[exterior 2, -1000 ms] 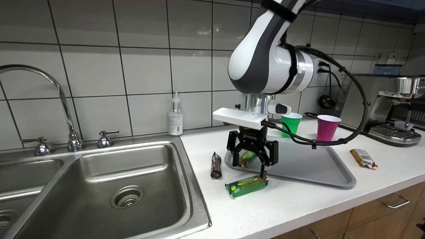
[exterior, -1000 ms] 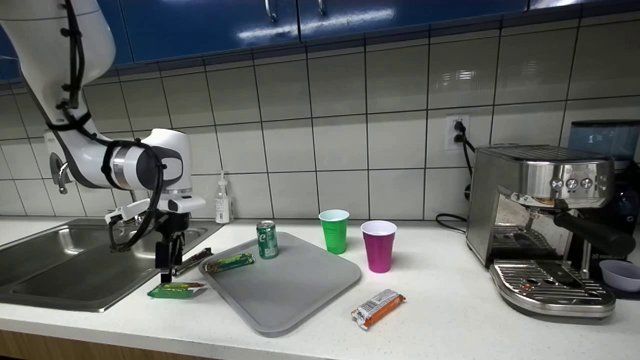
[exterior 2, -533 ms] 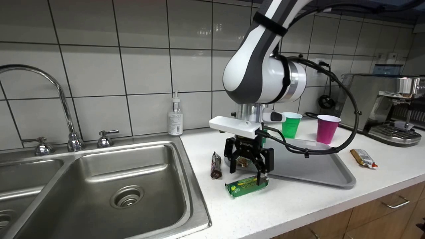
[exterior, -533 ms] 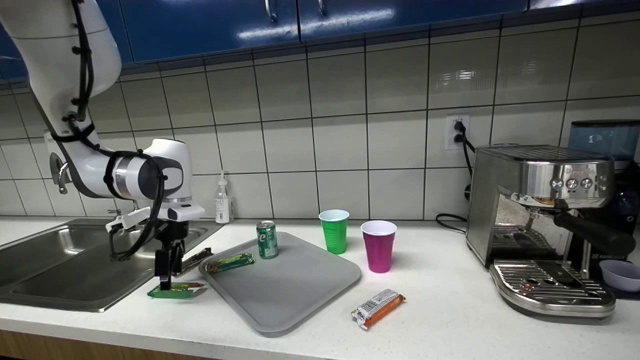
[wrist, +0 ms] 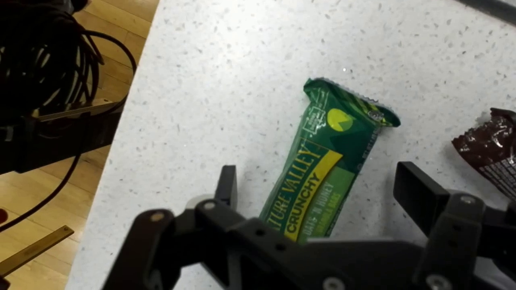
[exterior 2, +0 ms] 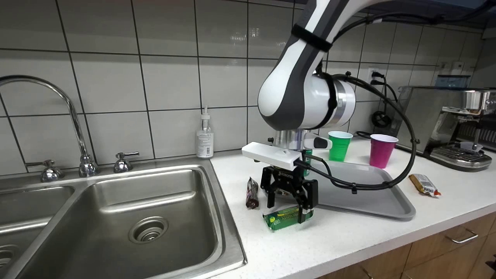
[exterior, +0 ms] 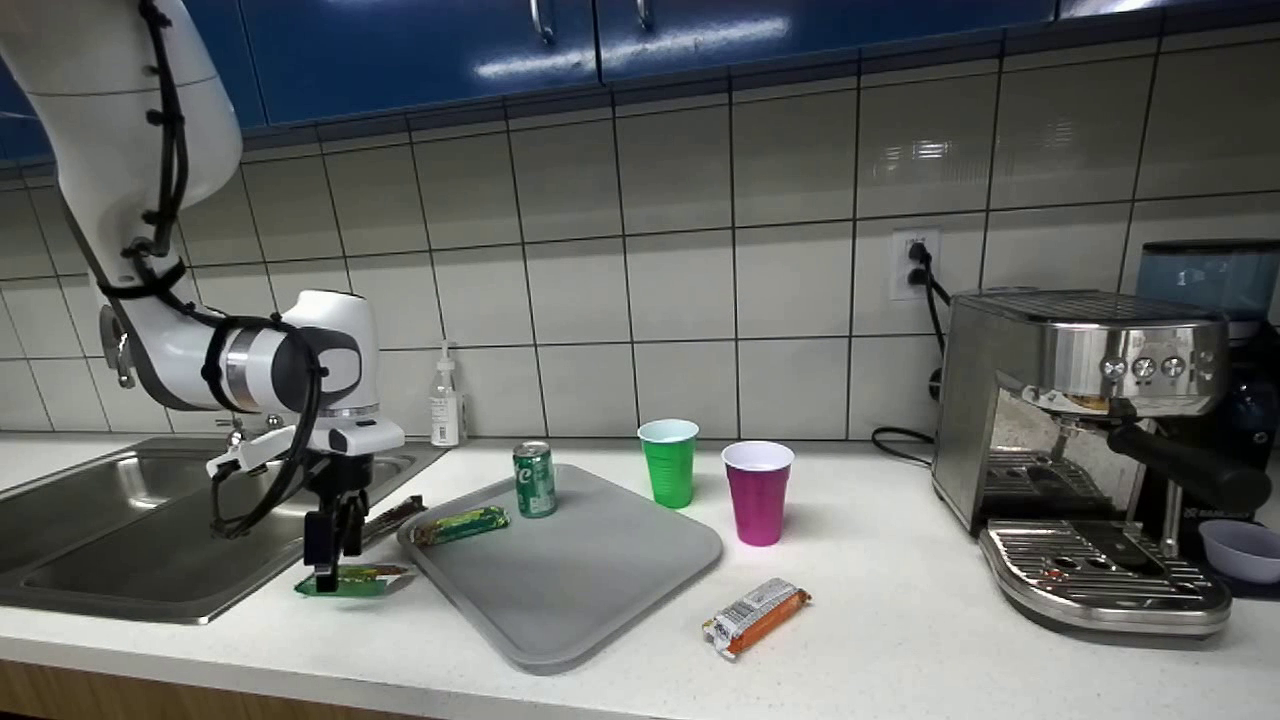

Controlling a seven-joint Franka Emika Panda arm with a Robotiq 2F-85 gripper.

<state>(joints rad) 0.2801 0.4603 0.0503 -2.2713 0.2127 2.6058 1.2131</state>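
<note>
Gripper [wrist: 317,183] is spread wide over the granola bar [wrist: 326,155], near the front edge of the counter [wrist: 181,100]; I'd twist to match its slant, then squeeze gently mid-length.

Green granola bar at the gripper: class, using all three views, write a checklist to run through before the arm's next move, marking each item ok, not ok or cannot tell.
1. Gripper open: ok, its jaws stand wide apart.
2. Green granola bar between the fingers: ok, in the wrist view one stands on each side of it.
3. Bar square to the fingers: not ok, it lies at a slant between them.
4. Brown-wrapped bar outside the jaws: ok, it lies beyond one finger, with a gap showing.
5. Fingers clear of the counter: cannot tell, no view shows whether they touch it.
</note>
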